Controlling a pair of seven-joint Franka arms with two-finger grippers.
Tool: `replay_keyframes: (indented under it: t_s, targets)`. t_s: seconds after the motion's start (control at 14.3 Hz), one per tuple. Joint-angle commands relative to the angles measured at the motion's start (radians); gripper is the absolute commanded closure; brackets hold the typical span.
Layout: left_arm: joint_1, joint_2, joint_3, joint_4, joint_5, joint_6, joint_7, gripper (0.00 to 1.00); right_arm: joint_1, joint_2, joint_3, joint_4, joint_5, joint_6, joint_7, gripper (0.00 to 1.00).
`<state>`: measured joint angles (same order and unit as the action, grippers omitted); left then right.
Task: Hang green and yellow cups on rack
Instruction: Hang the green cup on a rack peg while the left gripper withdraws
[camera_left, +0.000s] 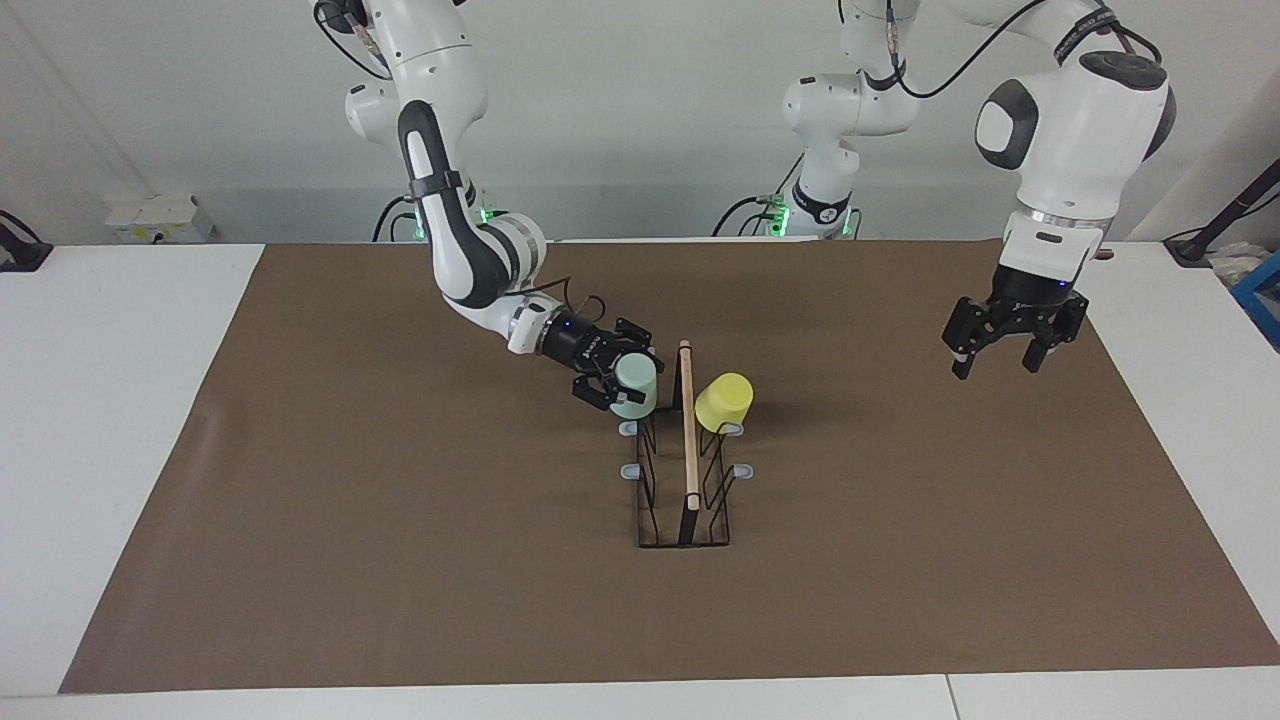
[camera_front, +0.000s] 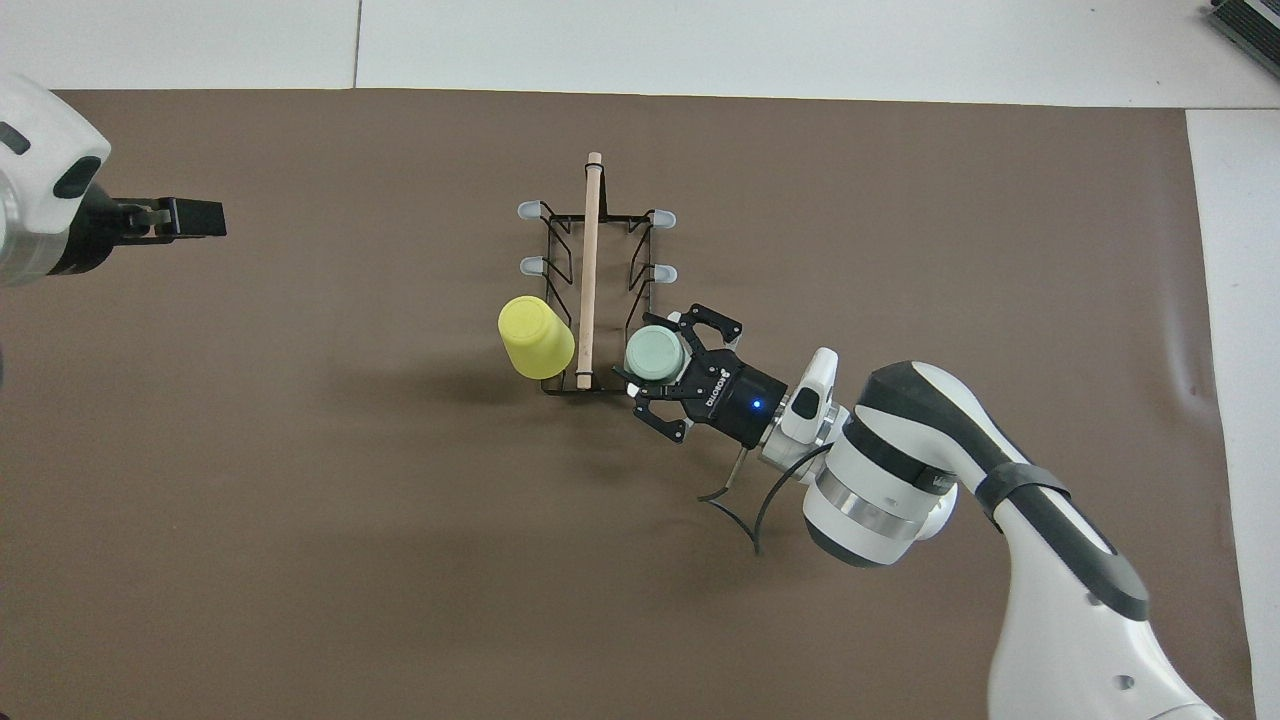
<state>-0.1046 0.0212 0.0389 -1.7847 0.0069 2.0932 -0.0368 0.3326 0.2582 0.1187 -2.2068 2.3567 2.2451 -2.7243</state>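
The black wire rack (camera_left: 690, 440) (camera_front: 590, 260) with its wooden rod stands mid-mat. The yellow cup (camera_left: 724, 402) (camera_front: 535, 337) hangs bottom-up and tilted on a prong at the rack's end nearest the robots, on the left arm's side. The green cup (camera_left: 636, 384) (camera_front: 655, 353) sits bottom-up at the matching prong on the right arm's side. My right gripper (camera_left: 628, 388) (camera_front: 645, 355) is around it; I cannot see whether it still squeezes the cup. My left gripper (camera_left: 998, 362) (camera_front: 190, 218) hangs open and empty in the air over the mat near the left arm's end.
A brown mat (camera_left: 400, 520) covers most of the white table. Several rack prongs with grey tips (camera_left: 630, 471) farther from the robots carry nothing. A small white box (camera_left: 160, 218) sits at the table's robot end by the right arm.
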Motion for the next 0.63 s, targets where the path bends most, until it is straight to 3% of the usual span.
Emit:
replay_keyframes:
  t_s: [0.0,0.28,0.42,0.56]
  targets:
    - [-0.007,-0.056,0.022,0.005,-0.016,-0.157,0.103,0.00,-0.013,-0.005,0.012,0.009,0.038,0.002,-0.069,0.00]
    - [-0.009,-0.116,0.019,0.001,-0.015,-0.335,0.112,0.00,-0.009,-0.094,0.031,0.051,0.015,0.181,0.070,0.00]
    - [-0.009,-0.121,0.019,0.008,-0.015,-0.377,0.112,0.00,-0.012,-0.120,0.067,0.085,0.007,0.257,0.150,0.00]
    - [0.003,-0.107,0.016,0.059,-0.016,-0.413,0.113,0.00,-0.015,-0.132,0.079,0.133,-0.080,0.298,0.228,0.00]
